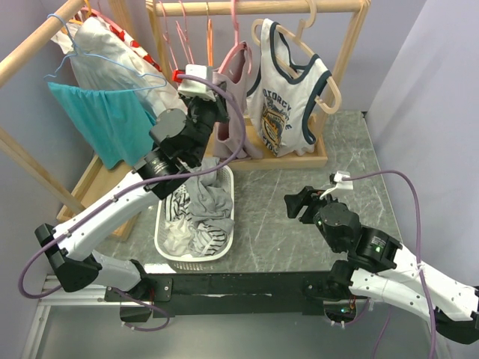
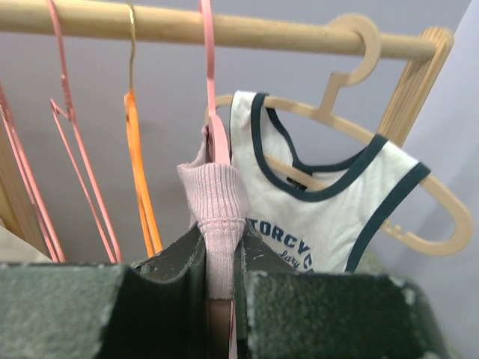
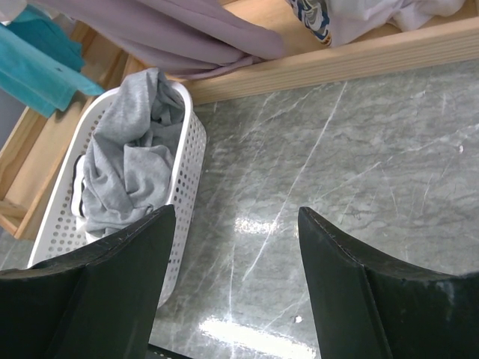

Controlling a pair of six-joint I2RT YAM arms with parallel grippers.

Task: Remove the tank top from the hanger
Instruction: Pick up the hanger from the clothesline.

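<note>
A mauve ribbed tank top (image 1: 233, 120) hangs on a pink hanger (image 1: 236, 46) from the wooden rail (image 1: 254, 7). My left gripper (image 1: 212, 84) is up at its left shoulder. In the left wrist view this gripper (image 2: 222, 243) is shut on the ribbed strap (image 2: 219, 198), right below the pink hanger (image 2: 211, 90). My right gripper (image 1: 296, 203) hovers low over the marble table, open, with nothing between its fingers. The right wrist view shows the same gripper (image 3: 236, 213) over bare tabletop.
A white tank top with navy trim (image 1: 288, 97) hangs on a beige hanger (image 2: 389, 142) just right of the mauve one. A white basket (image 1: 160, 233) of grey clothes sits below the left arm. Empty pink and orange hangers (image 2: 138, 149) and a teal garment (image 1: 105, 120) hang at left.
</note>
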